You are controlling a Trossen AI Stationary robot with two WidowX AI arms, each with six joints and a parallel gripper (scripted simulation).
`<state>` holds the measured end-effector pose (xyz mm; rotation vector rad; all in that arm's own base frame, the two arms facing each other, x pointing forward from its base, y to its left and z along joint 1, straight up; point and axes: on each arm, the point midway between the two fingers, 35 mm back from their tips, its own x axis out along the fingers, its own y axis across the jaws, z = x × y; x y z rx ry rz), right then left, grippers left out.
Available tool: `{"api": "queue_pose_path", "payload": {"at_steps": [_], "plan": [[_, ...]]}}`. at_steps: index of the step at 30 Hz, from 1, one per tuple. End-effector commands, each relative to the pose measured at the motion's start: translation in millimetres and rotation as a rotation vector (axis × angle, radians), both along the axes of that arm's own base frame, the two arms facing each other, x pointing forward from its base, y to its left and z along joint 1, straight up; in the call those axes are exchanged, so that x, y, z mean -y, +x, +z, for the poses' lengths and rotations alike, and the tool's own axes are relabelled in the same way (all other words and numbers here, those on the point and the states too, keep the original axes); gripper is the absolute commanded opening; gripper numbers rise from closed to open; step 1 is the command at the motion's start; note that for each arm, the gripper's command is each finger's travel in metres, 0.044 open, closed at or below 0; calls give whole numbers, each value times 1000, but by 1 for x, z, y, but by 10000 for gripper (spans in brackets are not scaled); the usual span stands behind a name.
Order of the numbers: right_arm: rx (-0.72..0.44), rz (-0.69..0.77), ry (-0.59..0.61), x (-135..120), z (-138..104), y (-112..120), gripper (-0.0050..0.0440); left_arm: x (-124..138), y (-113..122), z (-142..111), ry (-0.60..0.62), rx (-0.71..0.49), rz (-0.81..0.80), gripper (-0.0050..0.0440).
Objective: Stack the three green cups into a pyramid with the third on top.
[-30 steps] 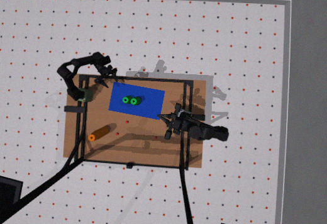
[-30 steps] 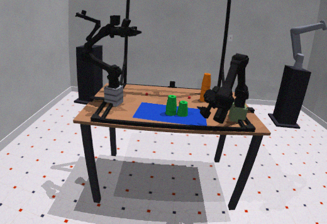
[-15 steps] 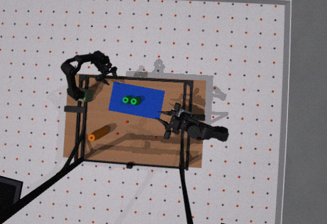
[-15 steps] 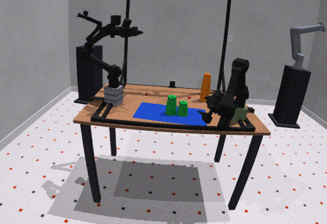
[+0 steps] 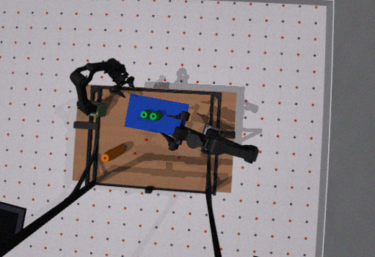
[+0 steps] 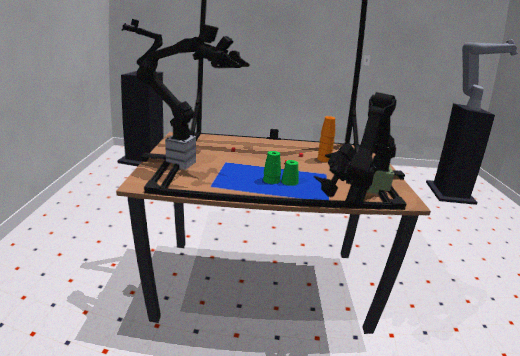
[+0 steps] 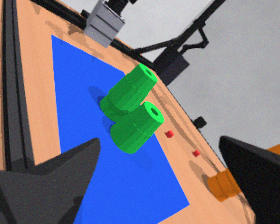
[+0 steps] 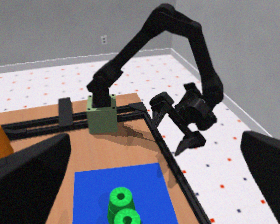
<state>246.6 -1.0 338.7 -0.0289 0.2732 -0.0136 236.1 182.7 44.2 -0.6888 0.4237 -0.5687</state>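
The green cups stand upright in two close groups on the blue mat (image 5: 135, 101) (image 6: 227, 180) (image 7: 65, 75) (image 8: 90, 187). The taller group (image 5: 153, 115) (image 6: 272, 170) (image 7: 131, 92) (image 8: 127, 218) looks like two nested cups. The shorter single cup (image 5: 144, 115) (image 6: 291, 175) (image 7: 136, 131) (image 8: 121, 199) stands beside it, on the left arm's side. I cannot tell if they touch. My left gripper (image 5: 129, 92) (image 6: 321, 168) (image 7: 159, 142) is open and empty, low at the mat's edge on its own side. My right gripper (image 5: 165, 125) (image 6: 245, 64) is open and empty, high above the table.
An orange cup stack (image 5: 113, 152) (image 6: 327, 140) (image 7: 222, 185) (image 8: 4, 145) stands towards the left arm's side. Three small red cubes lie beyond the mat, one of them a red cube (image 5: 146, 140) (image 7: 169, 134). A black frame (image 5: 155, 91) (image 6: 280, 199) runs along the table edges.
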Motion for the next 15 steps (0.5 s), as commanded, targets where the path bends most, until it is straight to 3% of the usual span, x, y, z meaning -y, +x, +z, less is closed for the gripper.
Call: {"api": "queue_pose_path", "payload": {"at_steps": [1,2,6,15], "plan": [[-78,8,-21,-1,-16,26,440,0,0,-2,-6,1,3,440],[-78,8,-21,-1,-16,26,440,0,0,-2,-6,1,3,440],[-212,31,-45,-5,-52,67,440,0,0,-2,-6,1,3,440],[-512,92,-92,-14,-160,139,440,0,0,-2,-6,1,3,440]]}}
